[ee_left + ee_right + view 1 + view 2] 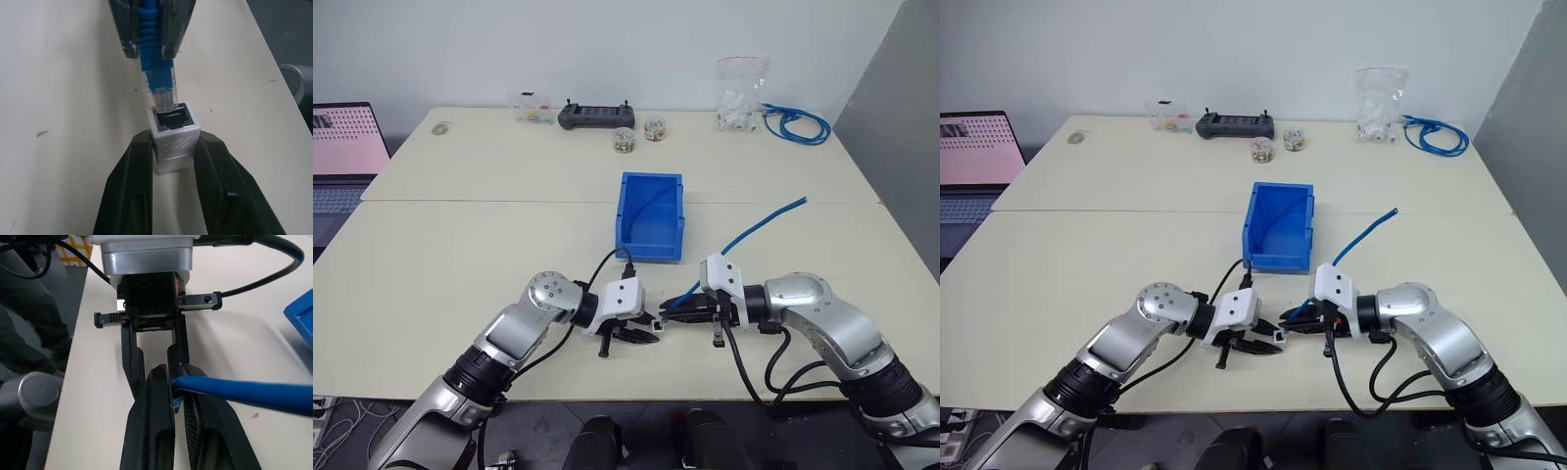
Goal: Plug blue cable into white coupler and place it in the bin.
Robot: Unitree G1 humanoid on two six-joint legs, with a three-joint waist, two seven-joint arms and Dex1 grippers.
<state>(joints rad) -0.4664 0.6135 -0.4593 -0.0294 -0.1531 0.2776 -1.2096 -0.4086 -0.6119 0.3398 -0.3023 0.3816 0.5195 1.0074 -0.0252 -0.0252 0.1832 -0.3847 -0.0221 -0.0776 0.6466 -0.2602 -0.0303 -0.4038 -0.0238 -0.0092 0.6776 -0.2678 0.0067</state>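
**Plug at coupler mouth, not seated**

Found left hand (pixel 651 337) pinching the white coupler (pixel 174 135) between both fingers, dark socket facing the opposite hand. Found right hand (pixel 674 305) pressed together on the blue cable (pixel 759 224) just behind its clear plug (pixel 160 92). Noted plug tip touching the socket's rim, slightly tilted, most of the plug still outside. Observed both hands meeting above the near edge of the counter (pixel 460 255), fingertips almost touching. Traced cable rising from the right hand toward the far right, free end in the air. Located the bin (pixel 652 215) upright at counter centre, just beyond the hands, sloped front facing near side.
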